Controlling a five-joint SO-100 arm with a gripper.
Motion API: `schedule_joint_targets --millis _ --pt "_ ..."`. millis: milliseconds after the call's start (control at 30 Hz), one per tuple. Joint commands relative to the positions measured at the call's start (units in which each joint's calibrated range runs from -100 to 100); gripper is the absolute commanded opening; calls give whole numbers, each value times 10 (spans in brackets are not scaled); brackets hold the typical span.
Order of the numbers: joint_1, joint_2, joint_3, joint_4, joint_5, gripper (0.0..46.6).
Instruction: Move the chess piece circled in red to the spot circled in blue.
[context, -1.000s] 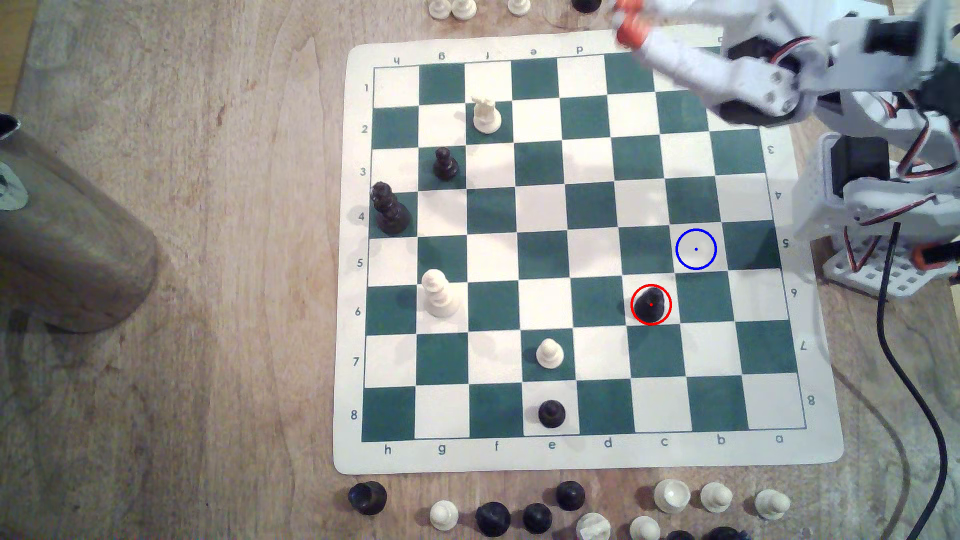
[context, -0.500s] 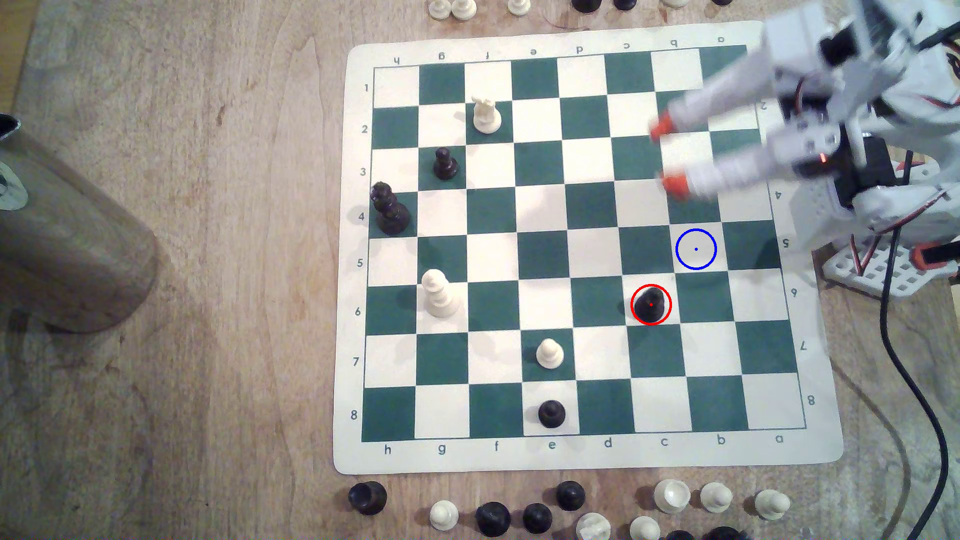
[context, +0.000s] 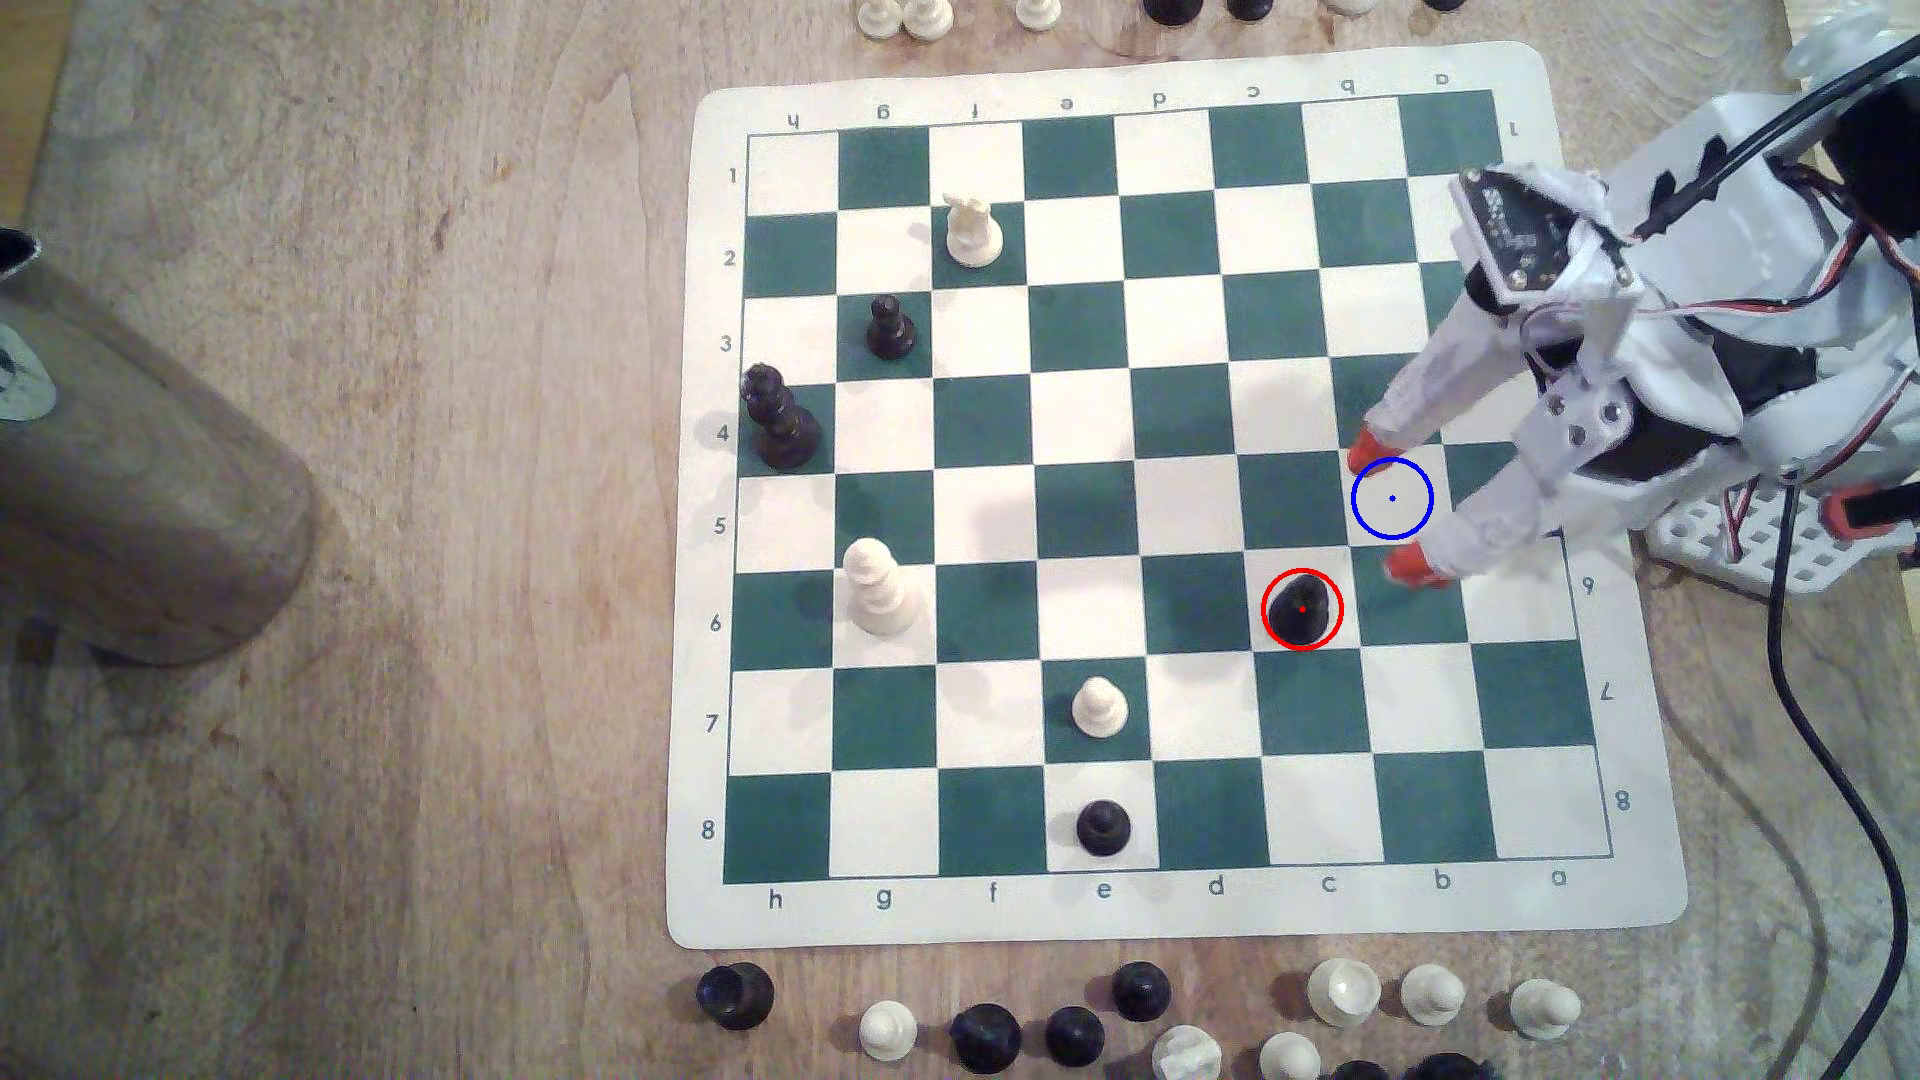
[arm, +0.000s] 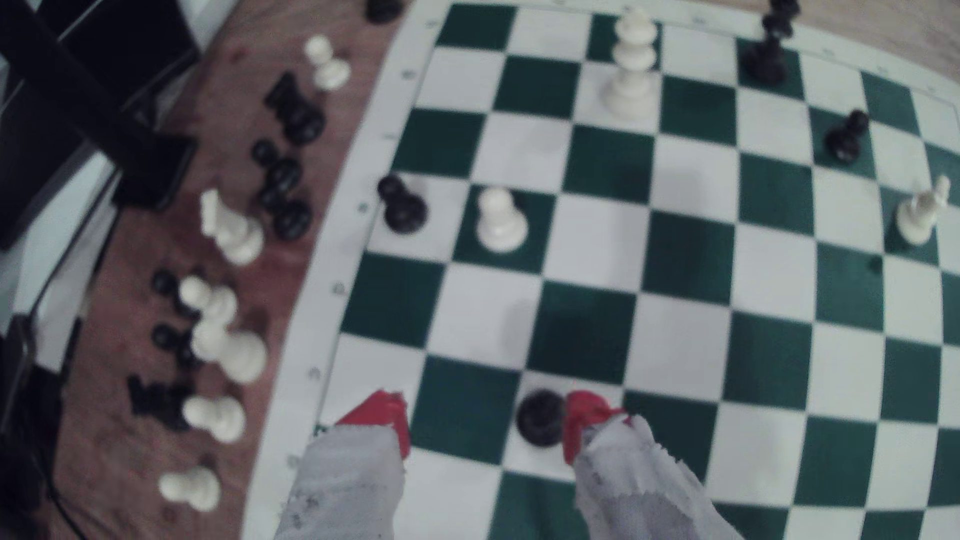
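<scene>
- Black pawn (context: 1301, 610), red-ringed, upright on a cream square of the board (context: 1164, 919), untouched, one square diagonally off the blue-ringed spot (context: 1392, 498).
- Gripper (context: 1392, 509) now down over the blue-ringed square; one second back up near the board's far edge in the exterior view, half a second back a few squares short of the spot. Fast swing toward the pawn's corner of the board.
- Fingers (context: 1415, 566) part open, holding nothing; orange tips land either side of the blue ring, not around the pawn.
- Wrist view: pawn (arm: 540, 418) sits just beside one red tip (arm: 587, 415), between the two tips but hard against that one; contact or not, cannot tell.
- Judged meaning: approach nearly done, grasp not yet made; needs a short shift toward the exterior view's left and lower side to centre the pawn between the tips before closing.
- Open room: squares around the pawn all bare; nearest other piece, the white pawn (context: 1098, 708), well apart.
- Target square bare, near the board edge on the exterior view's right, close to the arm's base.
- Spare pieces line the desk (context: 364, 519) beyond the board's near and far edges, out of the path.
- Risk, judged: tip so close beside the pawn could knock it over on closing.
</scene>
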Motion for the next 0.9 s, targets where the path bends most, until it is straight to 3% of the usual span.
schedule_joint_targets --millis 0,267,867 --pt "-8 7 22 -4 -3 164" --pt "-10 41 88 -71 -5 162" --pt "-15 164 119 -170 0 158"
